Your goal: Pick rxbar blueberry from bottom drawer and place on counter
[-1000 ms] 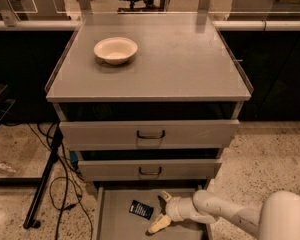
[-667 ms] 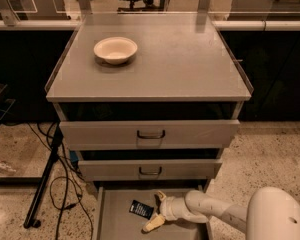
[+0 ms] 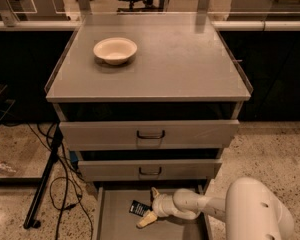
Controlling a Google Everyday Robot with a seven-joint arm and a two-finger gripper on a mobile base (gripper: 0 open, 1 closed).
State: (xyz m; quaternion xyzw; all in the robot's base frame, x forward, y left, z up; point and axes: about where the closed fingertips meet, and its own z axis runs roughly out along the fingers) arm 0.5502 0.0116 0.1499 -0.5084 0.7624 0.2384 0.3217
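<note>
The rxbar blueberry (image 3: 138,208), a small dark wrapper with white lettering, lies flat on the grey floor of the open bottom drawer (image 3: 115,224), left of middle. My gripper (image 3: 150,206) reaches into the drawer from the right on its white arm (image 3: 205,206). Its two cream fingers (image 3: 146,220) are spread apart, one behind and one in front of the bar's right end. The bar still rests on the drawer floor. The counter (image 3: 175,59) is the grey cabinet top above.
A cream bowl (image 3: 115,49) stands on the counter's back left. Two upper drawers with dark handles (image 3: 150,134) are partly out above the bottom drawer. A black stand and cables (image 3: 50,179) lie on the floor to the left.
The arm has moved left within the bottom drawer, bringing the spread fingers up to the bar's right end. The bar has not moved.
</note>
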